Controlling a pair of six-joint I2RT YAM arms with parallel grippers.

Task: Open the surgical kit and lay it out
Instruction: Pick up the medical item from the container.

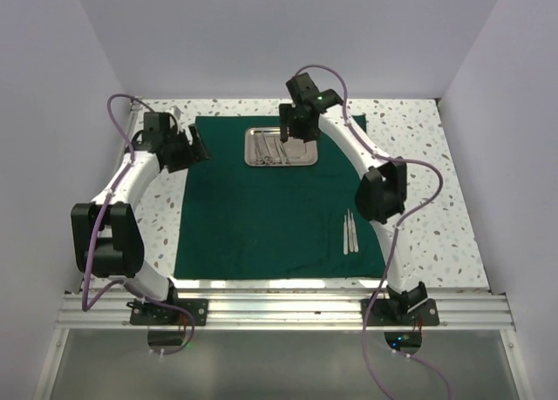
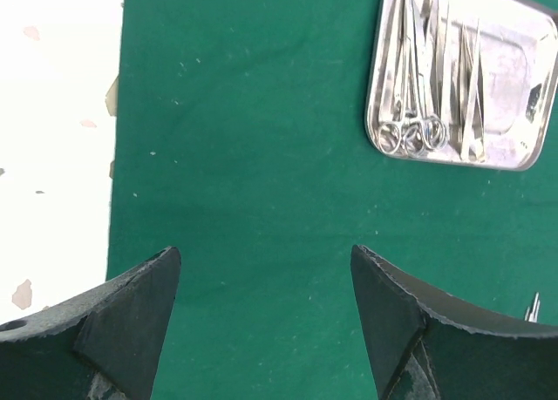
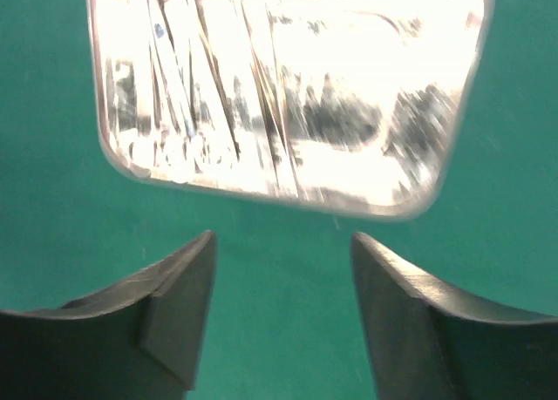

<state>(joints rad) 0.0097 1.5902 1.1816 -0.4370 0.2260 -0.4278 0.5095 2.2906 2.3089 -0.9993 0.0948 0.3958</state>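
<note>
Layout step: the right gripper (image 3: 283, 243), jaws wide and empty, hovers over the tray (image 1: 301, 154), upper centre. The left gripper (image 2: 266, 256) is likewise open and empty. The next move likely requires descending squarely onto one instrument (image 2: 408, 77).

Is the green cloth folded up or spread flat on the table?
Spread flat: the green cloth lies as one large rectangle, with the steel tray and loose instruments on top.
</note>
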